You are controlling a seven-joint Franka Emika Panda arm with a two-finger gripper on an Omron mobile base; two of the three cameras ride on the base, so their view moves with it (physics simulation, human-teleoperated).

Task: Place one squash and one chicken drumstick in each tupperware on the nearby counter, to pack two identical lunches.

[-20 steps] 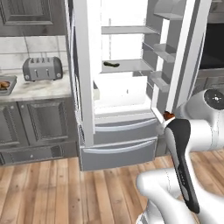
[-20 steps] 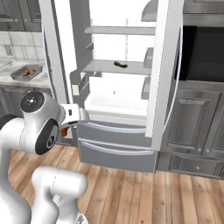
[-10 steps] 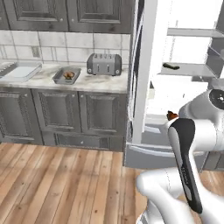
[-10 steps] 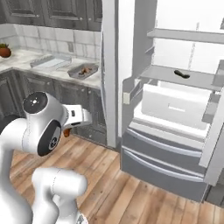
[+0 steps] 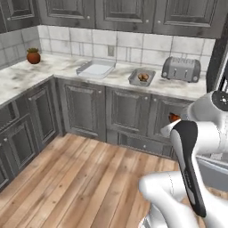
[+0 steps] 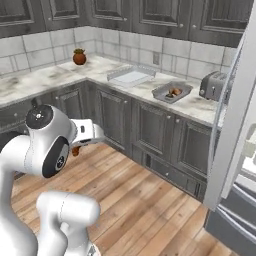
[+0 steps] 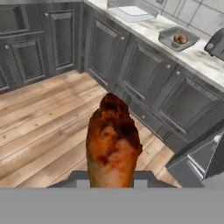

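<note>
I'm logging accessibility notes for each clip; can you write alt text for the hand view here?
An orange-brown chicken drumstick held in the end effector rises in the foreground, above a wood floor. Beyond it, dark grey cabinets carry a marble counter with a pale tupperware and a grey tupperware that already contains a brown piece of food.

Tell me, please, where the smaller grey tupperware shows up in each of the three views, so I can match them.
Left base view: grey tupperware on the counter, top centre, left of the toaster.
Right base view: tupperware upper right of centre, left of the toaster.
Hand view: tupperware top right, a brown piece inside.
Shared landmark: the pale tupperware further along the counter.
</note>
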